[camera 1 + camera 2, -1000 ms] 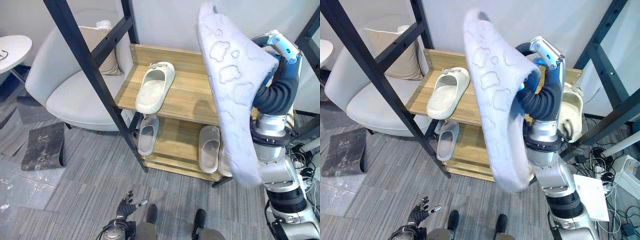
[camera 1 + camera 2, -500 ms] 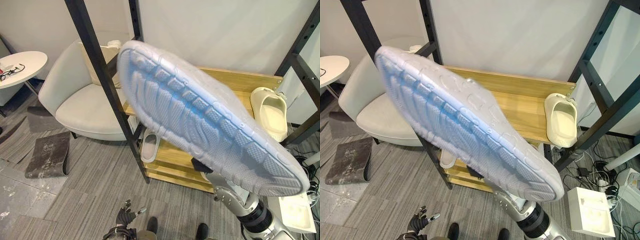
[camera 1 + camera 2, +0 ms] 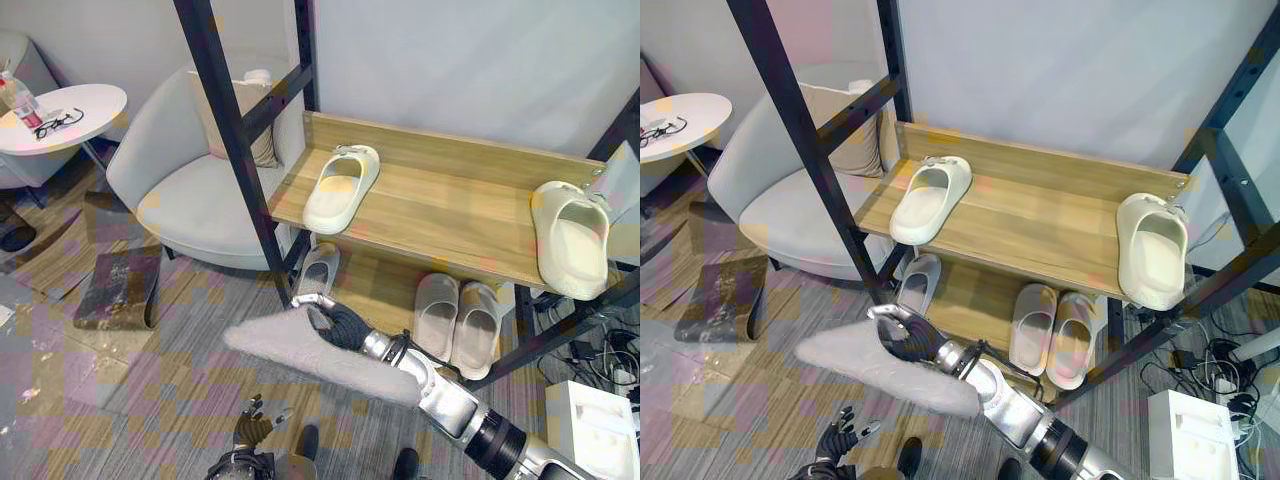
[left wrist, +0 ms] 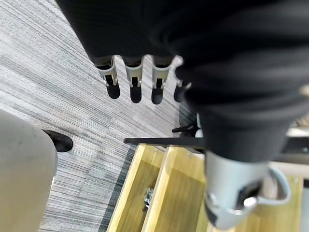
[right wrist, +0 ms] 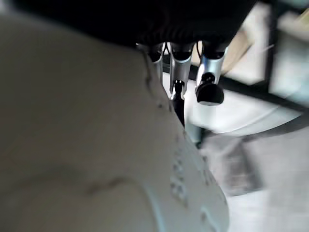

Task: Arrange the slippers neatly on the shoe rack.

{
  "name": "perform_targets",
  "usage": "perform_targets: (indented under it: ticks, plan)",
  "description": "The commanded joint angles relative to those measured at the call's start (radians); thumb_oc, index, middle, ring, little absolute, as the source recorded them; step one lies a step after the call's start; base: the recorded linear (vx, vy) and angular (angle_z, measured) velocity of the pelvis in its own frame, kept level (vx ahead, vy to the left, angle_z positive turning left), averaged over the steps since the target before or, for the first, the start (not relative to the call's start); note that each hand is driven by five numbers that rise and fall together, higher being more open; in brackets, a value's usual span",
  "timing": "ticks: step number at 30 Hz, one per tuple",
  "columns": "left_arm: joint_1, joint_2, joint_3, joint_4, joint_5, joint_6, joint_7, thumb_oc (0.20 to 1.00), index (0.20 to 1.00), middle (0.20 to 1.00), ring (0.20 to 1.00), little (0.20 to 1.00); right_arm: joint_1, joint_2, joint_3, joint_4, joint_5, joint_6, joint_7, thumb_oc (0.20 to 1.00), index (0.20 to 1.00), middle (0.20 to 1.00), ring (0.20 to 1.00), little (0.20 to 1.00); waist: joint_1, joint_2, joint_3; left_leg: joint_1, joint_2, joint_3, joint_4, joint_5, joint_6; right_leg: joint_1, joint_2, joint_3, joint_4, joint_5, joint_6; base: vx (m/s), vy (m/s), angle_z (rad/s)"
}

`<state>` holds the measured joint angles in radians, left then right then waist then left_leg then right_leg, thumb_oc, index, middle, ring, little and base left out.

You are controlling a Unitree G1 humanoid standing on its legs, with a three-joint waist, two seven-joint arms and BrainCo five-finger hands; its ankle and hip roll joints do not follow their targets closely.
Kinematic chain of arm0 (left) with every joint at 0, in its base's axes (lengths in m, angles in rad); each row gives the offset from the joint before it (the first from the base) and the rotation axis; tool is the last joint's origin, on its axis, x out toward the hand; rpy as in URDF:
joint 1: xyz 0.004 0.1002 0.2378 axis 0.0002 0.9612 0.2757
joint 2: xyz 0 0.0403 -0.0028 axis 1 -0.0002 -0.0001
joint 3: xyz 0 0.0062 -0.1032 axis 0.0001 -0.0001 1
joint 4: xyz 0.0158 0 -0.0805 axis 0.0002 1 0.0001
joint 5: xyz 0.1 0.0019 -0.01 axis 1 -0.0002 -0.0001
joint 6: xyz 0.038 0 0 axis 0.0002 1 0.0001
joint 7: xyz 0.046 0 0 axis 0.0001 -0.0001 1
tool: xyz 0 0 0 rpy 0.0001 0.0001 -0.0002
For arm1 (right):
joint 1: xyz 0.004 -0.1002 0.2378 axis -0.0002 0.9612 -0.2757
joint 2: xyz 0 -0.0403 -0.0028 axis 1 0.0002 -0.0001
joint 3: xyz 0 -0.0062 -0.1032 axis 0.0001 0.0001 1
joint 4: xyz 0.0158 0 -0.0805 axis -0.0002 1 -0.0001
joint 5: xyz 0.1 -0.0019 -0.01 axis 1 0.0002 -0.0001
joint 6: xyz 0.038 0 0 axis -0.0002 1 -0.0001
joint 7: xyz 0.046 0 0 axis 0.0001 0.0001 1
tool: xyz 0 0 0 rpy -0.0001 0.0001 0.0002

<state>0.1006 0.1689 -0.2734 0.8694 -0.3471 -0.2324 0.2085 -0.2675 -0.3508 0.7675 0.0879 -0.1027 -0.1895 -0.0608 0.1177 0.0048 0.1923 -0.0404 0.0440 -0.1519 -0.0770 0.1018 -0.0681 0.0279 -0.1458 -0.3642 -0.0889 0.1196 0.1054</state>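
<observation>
The left hand [image 3: 250,428] hangs low over bare floor, fingers loose and holding nothing. The right hand [image 3: 902,335] grips a white slipper [image 3: 890,365], which was up by the camera before and is now down low in front of the shoe rack [image 3: 440,200]. It lies long-ways left to right; the top shelf has room between two cream slippers [image 3: 342,187].
</observation>
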Motion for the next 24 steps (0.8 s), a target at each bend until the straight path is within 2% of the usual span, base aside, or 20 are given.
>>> perform_targets:
  ticks: [1, 2, 4, 6, 10, 11, 12, 13, 16, 18, 20, 21, 22, 24]
  plan:
    - [-0.052, 0.008, -0.034, 0.048, -0.072, -0.052, -0.043, 1.0, 1.0, 1.0, 1.0, 1.0, -0.115, 0.016, -0.068, 0.031, -0.218, -0.029, -0.165, 0.2, 0.2, 0.2, 0.2, 0.2, 0.044, -0.032, 0.087, 0.009, -0.02, -0.021, 0.058, -0.097, 0.006, 0.055, -0.038, -0.009, 0.014, -0.104, 0.039, -0.05, 0.004, 0.06]
    - [-0.053, 0.008, -0.05, 0.109, 0.017, -0.048, -0.002, 1.0, 1.0, 1.0, 1.0, 1.0, -0.137, 0.026, -0.086, 0.087, -0.27, -0.035, -0.203, 0.2, 0.2, 0.2, 0.2, 0.2, 0.055, -0.027, 0.101, 0.002, -0.021, -0.027, 0.064, -0.098, 0.003, 0.051, -0.037, -0.013, 0.02, -0.109, 0.039, -0.11, 0.006, 0.1]
    - [-0.097, 0.009, -0.079, 0.059, -0.02, -0.077, 0.013, 1.0, 1.0, 1.0, 1.0, 1.0, -0.202, -0.016, -0.133, 0.168, -0.423, 0.004, -0.35, 0.2, 0.2, 0.2, 0.2, 0.2, 0.055, -0.021, 0.161, -0.06, -0.037, -0.04, 0.104, -0.092, 0.007, -0.003, -0.052, -0.019, 0.059, -0.103, 0.039, -0.2, 0.008, 0.27]
    - [-0.105, 0.014, -0.086, 0.048, -0.028, -0.081, 0.009, 1.0, 1.0, 1.0, 1.0, 1.0, -0.216, -0.016, -0.14, 0.195, -0.446, 0.014, -0.364, 0.2, 0.2, 0.2, 0.2, 0.2, 0.057, -0.015, 0.177, -0.085, -0.045, -0.044, 0.131, -0.095, 0.008, -0.025, -0.059, -0.02, 0.082, -0.107, 0.038, -0.16, 0.032, 0.23]
    - [-0.128, 0.058, -0.149, -0.073, -0.097, -0.119, 0.018, 1.0, 1.0, 1.0, 1.0, 1.0, -0.353, -0.016, -0.186, 0.388, -0.469, 0.08, -0.477, 0.2, 0.2, 0.2, 0.2, 0.2, 0.063, 0.018, 0.251, -0.213, -0.061, -0.051, 0.234, -0.109, 0.019, -0.174, -0.102, 0.009, 0.215, -0.118, 0.033, -0.24, 0.093, 0.1]
    - [-0.133, 0.073, -0.167, -0.119, -0.116, -0.12, 0.012, 1.0, 1.0, 1.0, 1.0, 1.0, -0.418, -0.05, -0.21, 0.439, -0.471, 0.107, -0.52, 0.2, 0.2, 0.2, 0.2, 0.2, 0.067, 0.026, 0.254, -0.284, -0.072, -0.053, 0.278, -0.112, 0.021, -0.246, -0.12, 0.025, 0.263, -0.123, 0.032, -0.18, 0.105, 0.02]
    - [-0.134, 0.073, -0.167, -0.119, -0.116, -0.12, 0.012, 1.0, 1.0, 1.0, 1.0, 1.0, -0.419, -0.05, -0.209, 0.44, -0.471, 0.106, -0.52, 0.2, 0.2, 0.2, 0.2, 0.2, 0.067, 0.026, 0.252, -0.288, -0.072, -0.052, 0.28, -0.113, 0.021, -0.25, -0.12, 0.026, 0.266, -0.124, 0.032, -0.17, 0.131, 0.09]
    - [-0.141, 0.088, -0.187, -0.152, -0.124, -0.126, 0.008, 1.0, 1.0, 1.0, 1.0, 1.0, -0.483, -0.087, -0.228, 0.507, -0.474, 0.13, -0.565, 0.2, 0.2, 0.2, 0.2, 0.2, 0.072, 0.035, 0.249, -0.342, -0.087, -0.053, 0.32, -0.12, 0.024, -0.3, -0.134, 0.034, 0.307, -0.135, 0.031, -0.08, 0.098, 0.08]
    - [-0.157, 0.093, -0.201, -0.166, -0.135, -0.128, 0.01, 1.0, 1.0, 1.0, 1.0, 1.0, -0.551, -0.118, -0.222, 0.591, -0.485, 0.154, -0.604, 0.2, 0.2, 0.2, 0.2, 0.2, 0.078, 0.042, 0.251, -0.392, -0.099, -0.054, 0.365, -0.134, 0.027, -0.353, -0.147, 0.045, 0.361, -0.153, 0.029, -0.05, 0.077, 0.12]
    - [-0.167, 0.116, -0.214, -0.221, -0.155, -0.138, 0.013, 1.0, 1.0, 1.0, 1.0, 1.0, -0.657, -0.168, -0.197, 0.734, -0.493, 0.19, -0.648, 0.2, 0.2, 0.2, 0.2, 0.2, 0.089, 0.056, 0.259, -0.483, -0.119, -0.052, 0.453, -0.159, 0.029, -0.443, -0.168, 0.064, 0.461, -0.186, 0.025, -0.07, 0.122, 0.19]
    - [-0.17, 0.116, -0.213, -0.21, -0.154, -0.132, 0.01, 1.0, 1.0, 1.0, 1.0, 1.0, -0.685, -0.18, -0.197, 0.762, -0.483, 0.192, -0.652, 0.2, 0.2, 0.2, 0.2, 0.2, 0.094, 0.056, 0.254, -0.505, -0.122, -0.052, 0.474, -0.165, 0.03, -0.467, -0.172, 0.068, 0.487, -0.195, 0.023, -0.02, 0.079, 0.13]
    - [-0.17, 0.121, -0.223, -0.22, -0.165, -0.137, 0.007, 1.0, 1.0, 1.0, 1.0, 1.0, -0.73, -0.193, -0.175, 0.842, -0.482, 0.201, -0.674, 0.2, 0.2, 0.2, 0.2, 0.2, 0.101, 0.059, 0.25, -0.541, -0.131, -0.052, 0.504, -0.173, 0.031, -0.503, -0.177, 0.077, 0.524, -0.206, 0.021, 0.07, 0.056, 0.12]
    - [-0.17, 0.124, -0.227, -0.229, -0.172, -0.137, 0.008, 1.0, 1.0, 1.0, 1.0, 1.0, -0.753, -0.203, -0.159, 0.882, -0.481, 0.21, -0.683, 0.2, 0.2, 0.2, 0.2, 0.2, 0.106, 0.061, 0.252, -0.544, -0.13, -0.052, 0.529, -0.209, 0.03, -0.51, -0.177, 0.087, 0.554, -0.238, 0.028, 0.07, 0.033, 0.11]
    - [-0.171, 0.131, -0.234, -0.241, -0.179, -0.14, 0.005, 1.0, 1.0, 1.0, 1.0, 1.0, -0.789, -0.219, -0.141, 0.928, -0.479, 0.216, -0.692, 0.2, 0.2, 0.2, 0.2, 0.2, 0.111, 0.064, 0.257, -0.569, -0.135, -0.049, 0.55, -0.215, 0.032, -0.537, -0.182, 0.092, 0.582, -0.245, 0.028, 0.02, 0.026, 0.07]
